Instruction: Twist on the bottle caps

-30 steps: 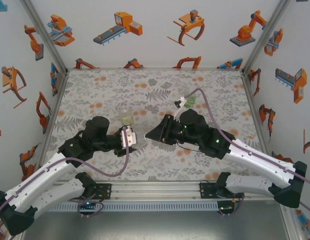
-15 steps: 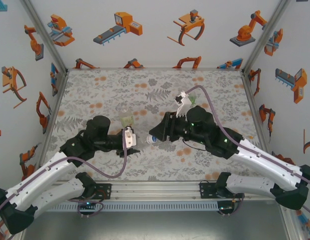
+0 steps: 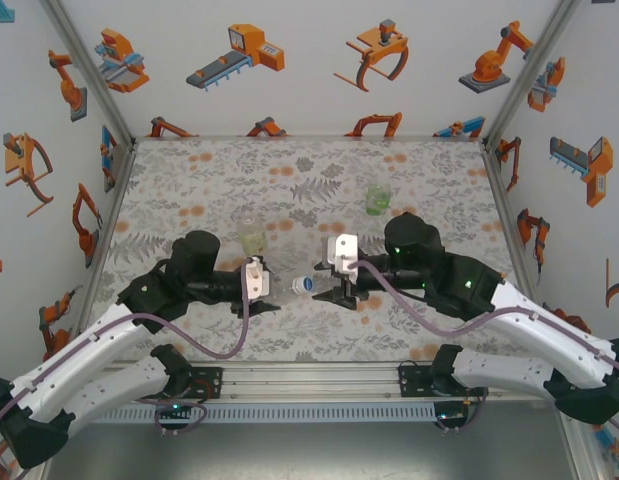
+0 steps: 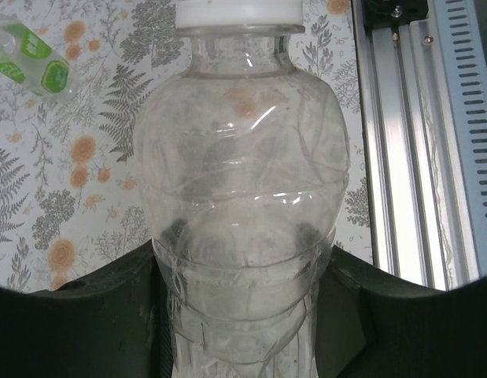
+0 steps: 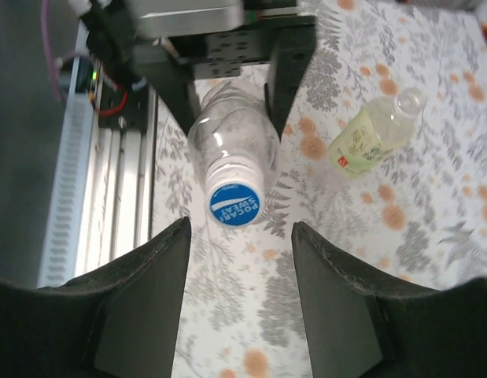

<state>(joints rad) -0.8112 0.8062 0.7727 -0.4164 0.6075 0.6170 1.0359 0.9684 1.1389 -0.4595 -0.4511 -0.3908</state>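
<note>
The small colourless transparent plastic bottle [image 4: 243,197] is held on its side, clamped round its lower body by the left gripper [image 3: 273,289], whose dark fingers [image 4: 94,315] press on it from both sides. A round white screw cap [image 5: 235,203] with a blue printed top (the lettering reads POCARI SWEAT) sits on the bottle's neck and faces the right gripper [image 5: 241,235]. That gripper is partly open and holds nothing. Its two fingers [image 5: 141,307] stop just short of the cap without touching it. How far the cap is threaded cannot be told.

A yellowish-tinted transparent plastic bottle [image 3: 252,240] stands just behind the left gripper on the grey fern-and-orange-flower table cover [image 3: 189,170]. A green-tinted transparent plastic bottle [image 3: 377,197] stands farther back, well apart, on the right arm's side. The aluminium rail [image 4: 416,157] runs along the near edge.
</note>
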